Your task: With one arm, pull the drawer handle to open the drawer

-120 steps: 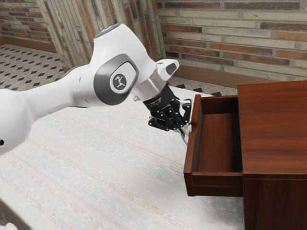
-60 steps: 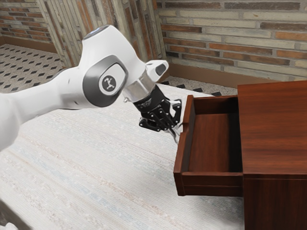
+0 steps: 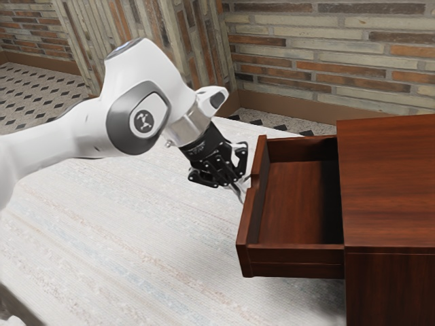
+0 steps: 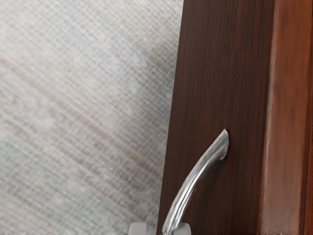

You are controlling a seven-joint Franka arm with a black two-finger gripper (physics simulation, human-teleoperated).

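Exterior view: the drawer (image 3: 296,252) sticks well out of the cabinet (image 3: 387,183) toward the exterior view's left, with the claw (image 3: 231,178) right at its front panel.

Wrist view: the silver handle (image 4: 200,171) runs along that panel and the claw looks clenched on its end, so I'd pull straight away from the cabinet.

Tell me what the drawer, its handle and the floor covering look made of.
The drawer looks like dark reddish wood, satin finish, with grain streaks. The handle is likely brushed metal: silvery grey, soft highlight along its curve. The floor covering seems woven carpet: pale, matte, fine crosshatched weave.
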